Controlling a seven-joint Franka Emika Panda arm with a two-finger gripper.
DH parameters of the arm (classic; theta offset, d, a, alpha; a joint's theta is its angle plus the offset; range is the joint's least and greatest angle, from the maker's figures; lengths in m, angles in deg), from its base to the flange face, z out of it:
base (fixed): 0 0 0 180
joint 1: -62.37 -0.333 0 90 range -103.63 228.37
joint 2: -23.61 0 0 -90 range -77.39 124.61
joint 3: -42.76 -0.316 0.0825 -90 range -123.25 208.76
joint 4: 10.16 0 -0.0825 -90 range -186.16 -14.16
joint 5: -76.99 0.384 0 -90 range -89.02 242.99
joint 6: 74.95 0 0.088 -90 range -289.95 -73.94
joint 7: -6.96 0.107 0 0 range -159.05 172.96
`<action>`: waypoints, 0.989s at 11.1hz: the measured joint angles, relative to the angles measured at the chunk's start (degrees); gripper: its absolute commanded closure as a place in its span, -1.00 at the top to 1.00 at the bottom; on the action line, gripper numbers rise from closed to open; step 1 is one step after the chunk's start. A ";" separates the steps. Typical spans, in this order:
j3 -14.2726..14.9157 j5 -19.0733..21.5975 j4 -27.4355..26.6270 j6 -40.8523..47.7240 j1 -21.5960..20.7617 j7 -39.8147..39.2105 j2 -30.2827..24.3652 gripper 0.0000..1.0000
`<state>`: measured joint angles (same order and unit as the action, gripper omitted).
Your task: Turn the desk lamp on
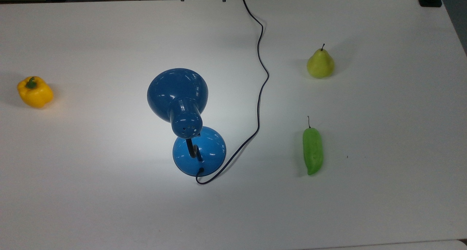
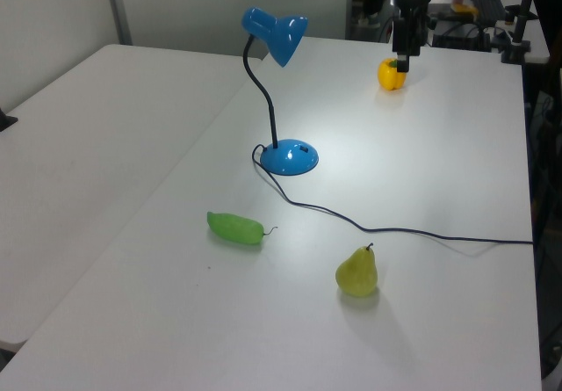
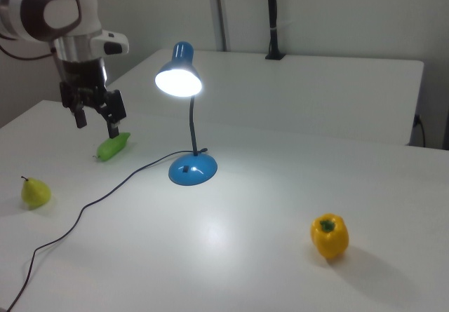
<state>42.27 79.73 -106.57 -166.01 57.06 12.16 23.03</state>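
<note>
One lamp point(image 3: 184, 109) stands mid-bench, its bulb lit and shade aimed at the bench point(image 3: 295, 214), so I judge the task done. My claw point(image 3: 95, 113), fingers spread and empty, hangs well apart toward the right view's left, above the cord point(image 3: 91, 200).
</note>
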 measured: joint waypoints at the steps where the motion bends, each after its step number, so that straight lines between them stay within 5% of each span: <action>1: 0.00 0.01 1.98 1.04 0.00 1.50 -0.04 1.00; 4: 0.00 0.07 5.60 1.65 -0.07 5.24 -0.36 1.00; 8: 0.20 0.11 3.49 -7.18 -1.29 5.18 -0.27 1.00; 11: 2.30 0.11 2.85 -9.00 -1.97 -4.17 -0.31 1.00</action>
<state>44.56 79.84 -103.72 -175.01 55.08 7.99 22.72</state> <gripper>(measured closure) 0.000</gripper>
